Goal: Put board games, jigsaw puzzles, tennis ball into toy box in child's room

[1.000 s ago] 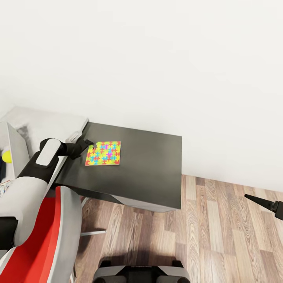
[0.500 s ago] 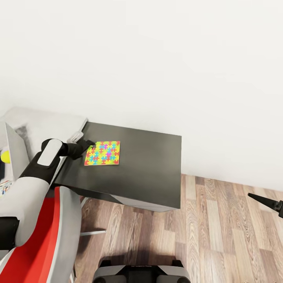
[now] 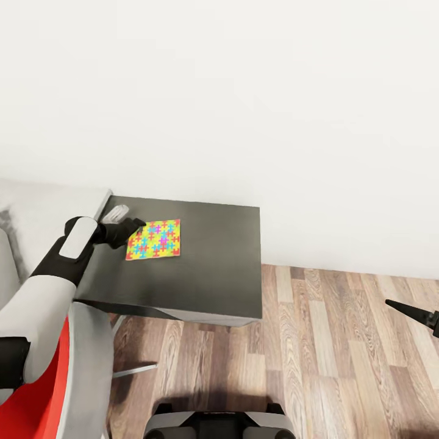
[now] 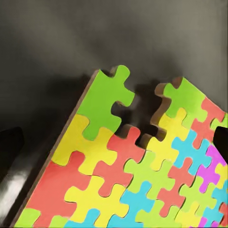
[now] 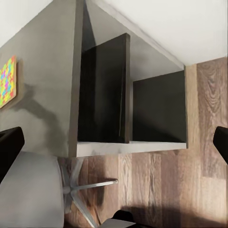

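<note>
A plain white wall (image 3: 244,91) stands behind everything, and the wood-plank floor (image 3: 341,353) runs out to the right beneath it. Against the wall sits the dark top of the table (image 3: 213,256), joined at its far left to a lighter grey top (image 3: 42,207); the right wrist camera shows two open compartments in the cabinet (image 5: 128,99) under the dark top, both looking dark and bare. A red and grey chair (image 3: 67,372) crowds the near left, right under the left arm. The jigsaw puzzle (image 3: 153,239) is held just over the dark top near its left end, and the left gripper (image 3: 135,224) is down at the puzzle's far left corner; the left wrist camera looks along that corner from very close. Its jaws look spread on either side of the corner, already holding it. The right gripper (image 3: 402,306) hangs over the floor well apart from the table, and I cannot tell how its jaws stand. The risk, I think, is the thinness of the puzzle: held just off the top, it may slip free of the fingers as it is carried, since they catch only a corner.
</note>
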Robot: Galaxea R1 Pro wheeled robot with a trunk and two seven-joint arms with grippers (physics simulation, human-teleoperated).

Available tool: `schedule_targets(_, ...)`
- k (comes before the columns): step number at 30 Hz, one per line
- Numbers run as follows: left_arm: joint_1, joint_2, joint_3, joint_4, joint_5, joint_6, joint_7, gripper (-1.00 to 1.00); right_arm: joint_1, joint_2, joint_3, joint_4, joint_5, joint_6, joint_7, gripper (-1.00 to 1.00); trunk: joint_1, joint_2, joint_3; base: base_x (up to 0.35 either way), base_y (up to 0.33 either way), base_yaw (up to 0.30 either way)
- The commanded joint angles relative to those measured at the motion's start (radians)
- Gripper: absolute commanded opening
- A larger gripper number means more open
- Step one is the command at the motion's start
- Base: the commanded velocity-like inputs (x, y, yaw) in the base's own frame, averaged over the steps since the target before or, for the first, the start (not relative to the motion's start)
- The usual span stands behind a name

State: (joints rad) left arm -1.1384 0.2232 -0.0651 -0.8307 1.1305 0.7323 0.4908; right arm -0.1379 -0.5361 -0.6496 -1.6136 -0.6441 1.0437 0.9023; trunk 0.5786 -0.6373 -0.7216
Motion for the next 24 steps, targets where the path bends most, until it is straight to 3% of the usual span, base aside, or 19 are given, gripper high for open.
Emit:
schedule_targets(1, 0.001, 0.001, -0.004, -0.001, 0.036, -0.005, 0.009, 1.0, -0.001, 0.0, -0.001, 0.0, 0.004, 0.003, 0.006, 1.0, 0.002, -0.001, -0.001, 0.0, 0.0, -0.253)
schedule_targets(10, 0.003, 0.0, -0.004, -0.001, 0.039, -0.008, 0.009, 1.0, -0.001, 0.0, -0.001, 0.0, 0.004, 0.003, 0.006, 1.0, 0.002, -0.001, -0.001, 0.0, 0.0, -0.18)
schedule_targets(24, 0.011, -0.001, -0.006, -0.001, 0.04, -0.008, 0.009, 1.0, -0.002, 0.001, -0.001, 0.0, 0.004, 0.003, 0.005, 1.0, 0.002, -0.001, -0.001, 0.0, 0.0, -0.028)
